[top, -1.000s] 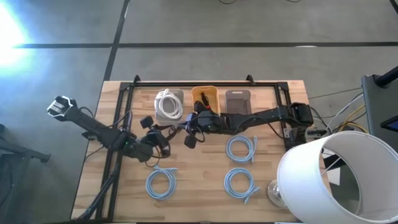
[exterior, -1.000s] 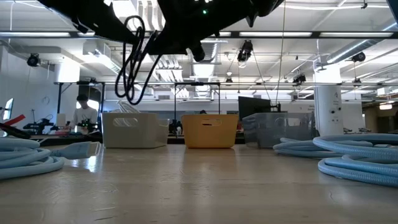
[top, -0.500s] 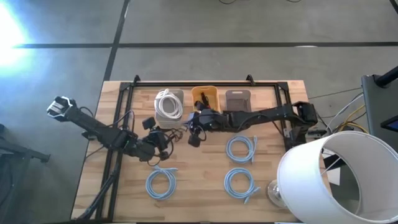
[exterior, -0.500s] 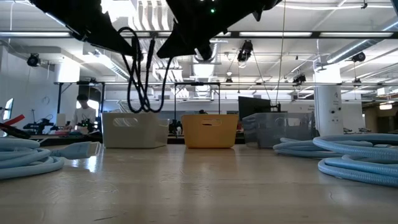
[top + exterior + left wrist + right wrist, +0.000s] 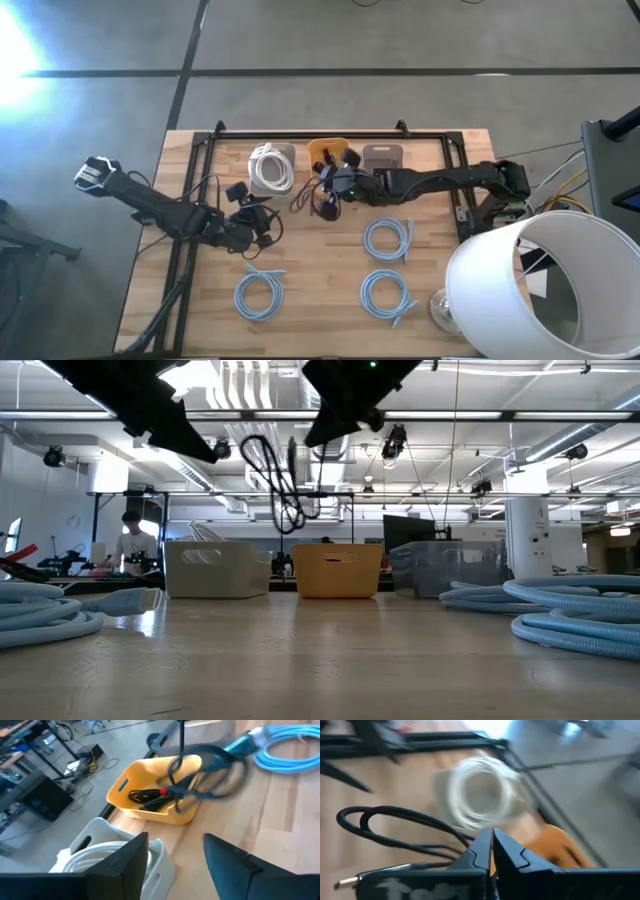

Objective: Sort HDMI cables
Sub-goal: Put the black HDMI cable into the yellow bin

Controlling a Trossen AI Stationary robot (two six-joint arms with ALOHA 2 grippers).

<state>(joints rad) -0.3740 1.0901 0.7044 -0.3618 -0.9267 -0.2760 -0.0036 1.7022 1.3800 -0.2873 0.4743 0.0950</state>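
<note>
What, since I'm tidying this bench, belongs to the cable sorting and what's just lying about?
Job: white coil, light-blue coils, black bundle in orange tray, black cable in right gripper.
Lying about: white lampshade, bulb.

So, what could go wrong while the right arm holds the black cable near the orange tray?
The black cable hangs as a loose loop from the right gripper, so it may slip out or drape over the orange tray rim. It might also snag the left gripper nearby.

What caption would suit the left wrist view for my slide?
Black HDMI cable carried in the air beside the orange tray, which already holds one black bundle; white coil in the white tray.
</note>
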